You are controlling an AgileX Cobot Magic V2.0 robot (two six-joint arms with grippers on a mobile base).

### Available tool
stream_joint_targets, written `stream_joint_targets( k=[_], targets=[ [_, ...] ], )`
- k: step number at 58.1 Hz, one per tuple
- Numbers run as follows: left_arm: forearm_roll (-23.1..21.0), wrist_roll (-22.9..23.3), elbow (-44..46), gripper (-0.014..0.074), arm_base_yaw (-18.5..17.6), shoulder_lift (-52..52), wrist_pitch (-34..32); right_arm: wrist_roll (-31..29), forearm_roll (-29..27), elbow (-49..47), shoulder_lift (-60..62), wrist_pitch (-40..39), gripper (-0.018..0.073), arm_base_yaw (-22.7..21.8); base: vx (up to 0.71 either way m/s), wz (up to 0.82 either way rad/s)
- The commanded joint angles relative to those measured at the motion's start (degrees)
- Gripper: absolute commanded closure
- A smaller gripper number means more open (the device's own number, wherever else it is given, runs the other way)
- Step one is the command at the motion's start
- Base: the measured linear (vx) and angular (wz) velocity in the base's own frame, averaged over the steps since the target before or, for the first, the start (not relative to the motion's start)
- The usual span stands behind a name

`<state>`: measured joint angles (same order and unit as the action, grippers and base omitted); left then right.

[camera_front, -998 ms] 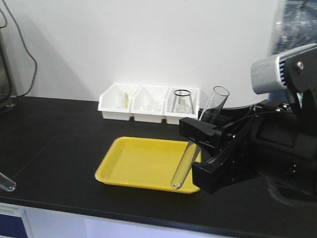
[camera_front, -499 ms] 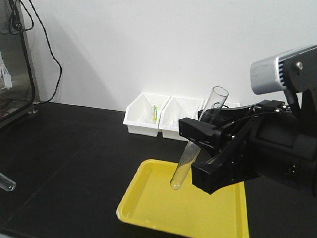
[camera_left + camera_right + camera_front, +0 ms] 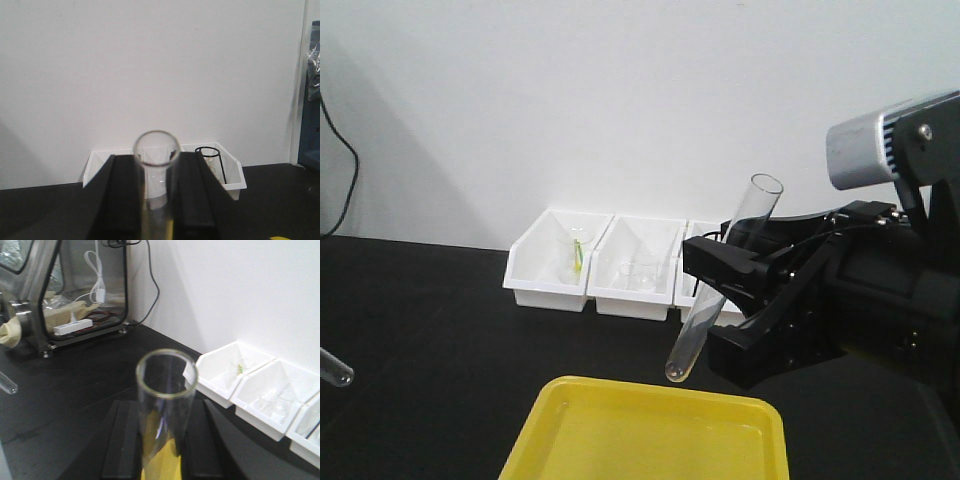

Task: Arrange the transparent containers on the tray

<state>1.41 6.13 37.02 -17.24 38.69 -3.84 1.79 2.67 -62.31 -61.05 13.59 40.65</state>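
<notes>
My right gripper (image 3: 710, 300) is shut on a clear test tube (image 3: 685, 345), held tilted with its rounded bottom high above the counter. In the right wrist view that test tube (image 3: 165, 405) stands between the black fingers of the right gripper (image 3: 162, 440), with yellow showing through the glass. My left gripper (image 3: 156, 200) is shut on a second test tube (image 3: 156, 160). Only the rounded tip of that second test tube (image 3: 335, 370) shows at the left edge of the front view.
Three white bins (image 3: 555, 265) stand in a row against the white wall, holding small glassware; a black wire stand with a glass flask (image 3: 212, 160) beneath it sits in the rightmost one. The counter is black. A glass-fronted cabinet (image 3: 65, 290) with cables stands at the far left.
The front view has shifted: the tray now sits lower and nearer in the frame, and the bins have slid left. Both tubes stay gripped in the same places.
</notes>
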Motion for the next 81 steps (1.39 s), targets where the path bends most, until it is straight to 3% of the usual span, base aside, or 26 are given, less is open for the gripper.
stream_joint_targets(
  k=[1, 81],
  targets=[
    [-0.41, 0.04, 1.98, 0.0514, 0.07, -0.11, -4.66, -0.50, 0.60, -2.05, 1.10, -5.01, 0.0571, -0.22, 0.17, -0.23],
    [-0.41, 0.04, 1.98, 0.0514, 0.07, -0.11, -4.66, -0.50, 0.60, -2.05, 1.10, -5.01, 0.0571, -0.22, 0.06, -0.12]
  ],
)
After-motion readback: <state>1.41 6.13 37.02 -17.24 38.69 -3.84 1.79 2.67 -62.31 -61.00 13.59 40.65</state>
